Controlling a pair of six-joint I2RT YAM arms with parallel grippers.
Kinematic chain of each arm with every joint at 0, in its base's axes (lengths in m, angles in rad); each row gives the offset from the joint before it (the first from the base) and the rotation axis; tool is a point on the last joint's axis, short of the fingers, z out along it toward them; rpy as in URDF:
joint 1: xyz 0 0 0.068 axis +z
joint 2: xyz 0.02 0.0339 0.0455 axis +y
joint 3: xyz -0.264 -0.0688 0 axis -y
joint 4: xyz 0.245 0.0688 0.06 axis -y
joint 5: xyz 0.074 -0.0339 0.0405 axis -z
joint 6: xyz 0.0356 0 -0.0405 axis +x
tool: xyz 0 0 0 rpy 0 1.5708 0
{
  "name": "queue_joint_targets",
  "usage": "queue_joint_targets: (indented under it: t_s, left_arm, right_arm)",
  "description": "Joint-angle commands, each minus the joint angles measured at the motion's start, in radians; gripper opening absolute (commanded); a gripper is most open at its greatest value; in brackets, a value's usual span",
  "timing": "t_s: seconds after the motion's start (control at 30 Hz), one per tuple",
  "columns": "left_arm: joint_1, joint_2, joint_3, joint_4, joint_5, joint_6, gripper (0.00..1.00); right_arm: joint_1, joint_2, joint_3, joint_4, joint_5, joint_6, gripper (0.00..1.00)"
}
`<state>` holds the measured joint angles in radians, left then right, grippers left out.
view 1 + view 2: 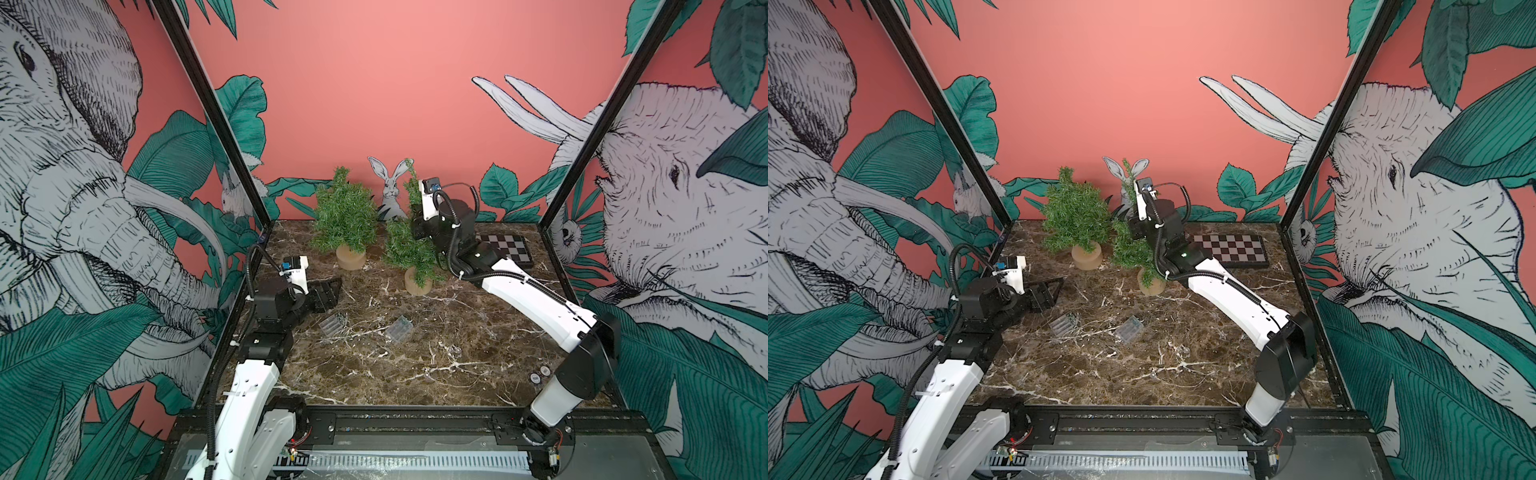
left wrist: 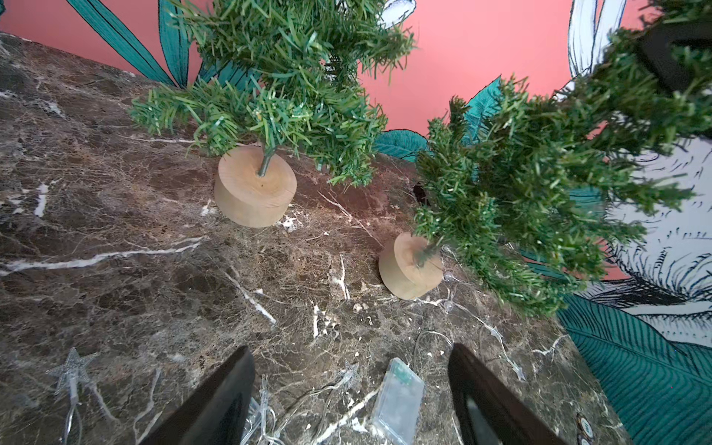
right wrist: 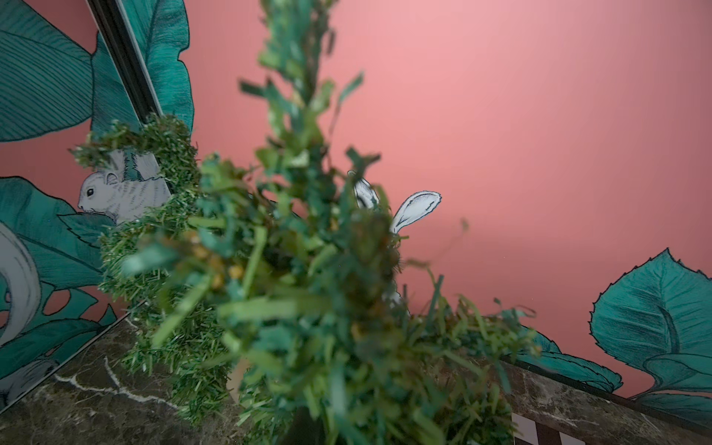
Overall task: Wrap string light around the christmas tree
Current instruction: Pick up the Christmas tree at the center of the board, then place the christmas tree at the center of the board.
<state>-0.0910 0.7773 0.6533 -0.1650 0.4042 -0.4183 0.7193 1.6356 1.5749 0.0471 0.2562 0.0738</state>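
Two small green trees stand on round wooden bases at the back of the marble table. My right gripper (image 1: 415,226) is buried in the upper branches of the nearer christmas tree (image 1: 409,249). Foliage fills the right wrist view, and one dark finger (image 3: 304,424) shows close to the middle, so the jaws are shut on the tree. The string light lies loose on the table as thin clear wire, silver stars (image 2: 71,366) and a clear battery box (image 2: 398,397). My left gripper (image 2: 350,348) hovers open just above that box, holding nothing.
The other tree (image 1: 345,212) stands to the left on its own wooden base (image 1: 351,257). A second clear battery box (image 1: 332,324) lies near the left arm. A chessboard (image 1: 505,247) lies at the back right. Black frame posts and printed walls close in the table.
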Motion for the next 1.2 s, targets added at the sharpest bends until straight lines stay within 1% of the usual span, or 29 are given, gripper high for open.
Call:
queue_joint_targets:
  t_s: [0.0, 0.2, 0.4, 0.57, 0.77, 0.87, 1.03, 1.17]
  left_arm:
    - [0.000, -0.018, -0.009, 0.022, 0.010, 0.003, 0.81]
    - [0.000, -0.016, -0.009, 0.027, 0.015, 0.000, 0.81]
    - [0.000, -0.014, -0.009, 0.028, 0.017, -0.003, 0.81]
    - [0.001, -0.016, -0.010, 0.028, 0.016, -0.004, 0.81]
    - [0.000, -0.017, -0.010, 0.028, 0.015, -0.004, 0.81]
    - [0.000, -0.015, -0.012, 0.027, 0.013, -0.004, 0.81]
    - [0.001, -0.016, -0.010, 0.025, 0.008, -0.004, 0.81]
    - [0.001, -0.017, -0.009, 0.024, 0.007, 0.000, 0.81]
  right_arm:
    - [0.016, -0.099, -0.040, 0.123, 0.014, 0.005, 0.00]
    - [0.057, -0.173, -0.119, 0.099, 0.006, 0.012, 0.00]
    - [0.104, -0.226, -0.182, 0.078, 0.066, -0.005, 0.00]
    - [0.141, -0.236, -0.191, 0.054, 0.080, 0.004, 0.00]
    - [0.196, -0.251, -0.200, 0.076, 0.067, 0.028, 0.00]
    - [0.206, -0.250, -0.202, 0.088, 0.081, 0.016, 0.00]
    - [0.205, -0.244, -0.210, 0.120, 0.155, -0.049, 0.00]
    - [0.204, -0.224, -0.203, 0.142, 0.190, -0.088, 0.00]
